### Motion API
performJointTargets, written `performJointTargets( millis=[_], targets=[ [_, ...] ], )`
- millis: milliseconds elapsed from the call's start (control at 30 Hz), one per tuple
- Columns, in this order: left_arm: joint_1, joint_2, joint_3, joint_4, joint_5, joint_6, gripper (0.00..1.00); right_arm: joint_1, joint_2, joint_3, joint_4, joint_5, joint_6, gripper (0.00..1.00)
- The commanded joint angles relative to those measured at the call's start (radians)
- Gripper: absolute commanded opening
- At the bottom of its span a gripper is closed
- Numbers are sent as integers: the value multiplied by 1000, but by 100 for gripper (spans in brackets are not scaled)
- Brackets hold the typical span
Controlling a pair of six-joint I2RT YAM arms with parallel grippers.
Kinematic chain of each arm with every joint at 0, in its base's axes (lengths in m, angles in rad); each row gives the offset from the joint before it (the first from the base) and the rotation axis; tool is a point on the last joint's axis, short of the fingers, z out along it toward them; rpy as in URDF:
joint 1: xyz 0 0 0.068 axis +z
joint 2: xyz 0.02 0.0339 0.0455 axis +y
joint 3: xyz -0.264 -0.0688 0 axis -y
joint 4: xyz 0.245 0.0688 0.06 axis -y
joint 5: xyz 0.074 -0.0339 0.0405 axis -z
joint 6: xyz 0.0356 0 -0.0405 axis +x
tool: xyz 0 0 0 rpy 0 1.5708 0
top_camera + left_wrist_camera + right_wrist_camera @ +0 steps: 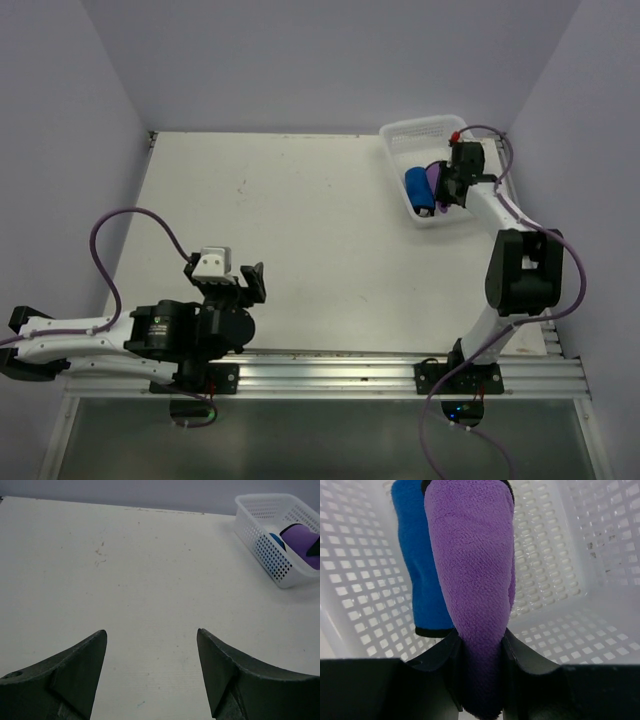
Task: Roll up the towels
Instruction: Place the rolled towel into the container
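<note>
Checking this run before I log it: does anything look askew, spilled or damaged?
Nothing stands out. The blue towel and the purple towel are rolled and inside the white basket; the right gripper is shut on the purple towel, the left gripper open above the table.

The worktop (300,220) is viewed from high above its near edge, looking down. The left wrist view is aimed low across it toward the distant basket (260,545). The right wrist view is held close inside that basket, shared by all three.
</note>
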Motion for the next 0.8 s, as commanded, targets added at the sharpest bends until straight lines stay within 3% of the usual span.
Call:
performJointTargets(
  millis=[0,367,500,767],
  targets=[
    [-3,10,-8,42,-50,28,77,1,29,-8,66,83,60,0],
    [-3,20,-17,53,-48,34,77,0,164,74,40,78,78,0],
    [-3,25,-19,62,-45,43,77,-5,201,87,12,-12,101,1],
    [-3,31,-25,76,-41,59,77,-5,185,123,-37,3,88,45]
  ],
)
